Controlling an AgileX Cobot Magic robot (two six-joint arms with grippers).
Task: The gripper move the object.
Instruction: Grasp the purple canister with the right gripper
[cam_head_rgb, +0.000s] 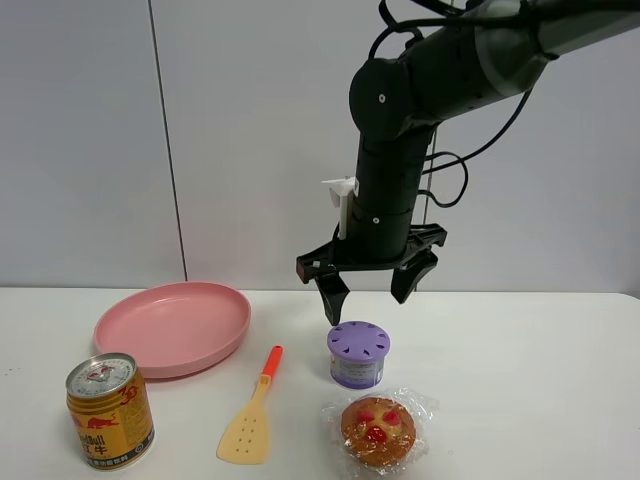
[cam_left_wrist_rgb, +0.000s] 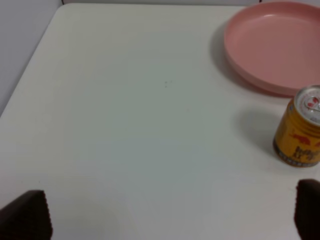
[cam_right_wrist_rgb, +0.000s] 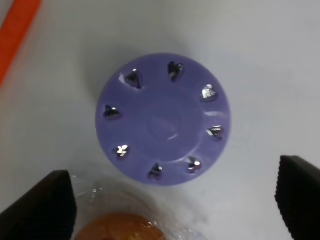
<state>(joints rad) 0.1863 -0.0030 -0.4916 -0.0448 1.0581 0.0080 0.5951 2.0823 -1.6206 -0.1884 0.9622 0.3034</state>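
White tabletop (cam_head_rgb: 520, 380) is recorded in all three views. Nearest the high camera, three items are noted in a rough row: a gold drink can (cam_head_rgb: 110, 410) upright at left, a yellow slotted spatula (cam_head_rgb: 250, 418) with an orange handle in the middle, and a plastic-wrapped pastry (cam_head_rgb: 378, 432) with red spots at right.

Just behind the pastry, the canister (cam_head_rgb: 358, 353) is found standing upright on the table, lavender lid uppermost. Whether the wrapper touches it cannot be judged. Farther back at left, a pink plate (cam_head_rgb: 172, 325) is set flat.

Above the canister, the right gripper (cam_head_rgb: 368, 303) is held pointing down. Its two dark claw fingers are spread wider than the lid and clear of it. In the right wrist view the lid is framed between the fingertips (cam_right_wrist_rgb: 45, 205) and touched by neither.

The left gripper (cam_left_wrist_rgb: 165, 215) is seen only by its own wrist camera. Its fingertips are widely parted over bare table, with the can and plate beyond.

Farthest back, a small white box (cam_head_rgb: 342, 195) on the black arm and a grey panelled wall (cam_head_rgb: 80, 140) are noted.
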